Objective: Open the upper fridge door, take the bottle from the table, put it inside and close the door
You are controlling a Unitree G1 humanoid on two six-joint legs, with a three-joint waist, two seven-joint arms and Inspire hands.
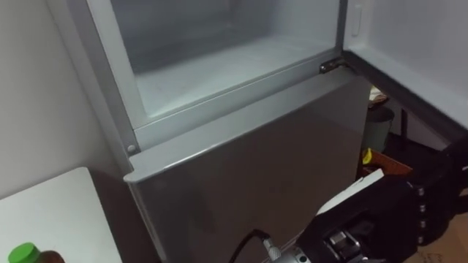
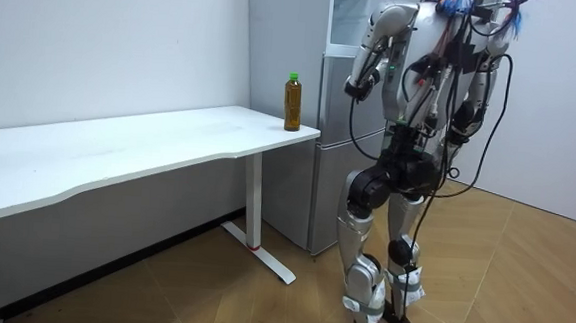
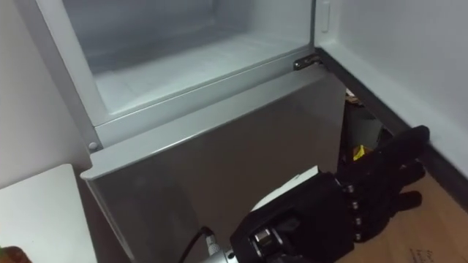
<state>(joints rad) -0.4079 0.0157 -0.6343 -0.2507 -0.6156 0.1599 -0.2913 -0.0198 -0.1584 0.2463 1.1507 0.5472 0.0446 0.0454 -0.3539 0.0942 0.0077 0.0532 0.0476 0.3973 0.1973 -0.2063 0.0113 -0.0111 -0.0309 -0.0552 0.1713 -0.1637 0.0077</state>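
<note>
Since the fridge's upper compartment point(image 1: 219, 69) stands open and bare, with its door point(image 1: 424, 44) swung away to the right, the step in hand is, by my judgement, fetching the bottle point(image 2: 293, 102). It is in neither hand: it stands upright at the end of the white surface point(image 2: 149, 143) next to the fridge, and its green cap point(image 1: 26, 253) peeps in at the near left of the eye views. The left hand point(image 3: 351, 203) is held out at the near right, before the right part of the lower door point(image 1: 256, 168), its fingers spread straight and holding nothing. The left hand point(image 2: 357, 86) shows in the room view, raised before the fridge front; its state there I cannot tell. The robot stands facing the fridge, with the surface on its left. To do this well, it should first turn toward the surface so that the whole bottle comes into sight. It should then close a hand round the middle of the body, below the cap, and lift straight up so the bottle does not tip off the corner. Carried upright, the bottle must clear the top edge of the lower door and go well in on the compartment's floor, away from the lip. As for writing, whatever label the bottle carries is too small to read, and no legible print shows on the fridge.
</note>
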